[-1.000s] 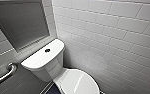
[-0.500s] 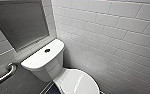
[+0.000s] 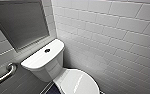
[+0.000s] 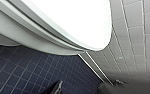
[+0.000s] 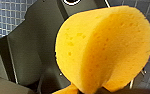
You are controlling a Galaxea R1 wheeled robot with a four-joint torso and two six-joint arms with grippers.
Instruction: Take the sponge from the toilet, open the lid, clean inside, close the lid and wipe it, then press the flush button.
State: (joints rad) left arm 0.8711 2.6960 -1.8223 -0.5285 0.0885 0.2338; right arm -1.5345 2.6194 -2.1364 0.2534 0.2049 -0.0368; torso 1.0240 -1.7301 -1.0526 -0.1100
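Over dark tiles (image 5: 6, 15), bent sponge (image 5: 103, 50) pinched between right fingers (image 5: 108, 91); left fingers (image 4: 56, 87) spread.

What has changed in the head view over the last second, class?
Nothing visibly changed. The toilet stays in place with its lid down, and the flush button and grab bar are as before. The camera has not shifted. The sponge has no earlier picture to compare.

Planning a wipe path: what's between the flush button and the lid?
Head view: only the bare white ceramic cistern between the small round dark flush button and the glossy white oval lid.
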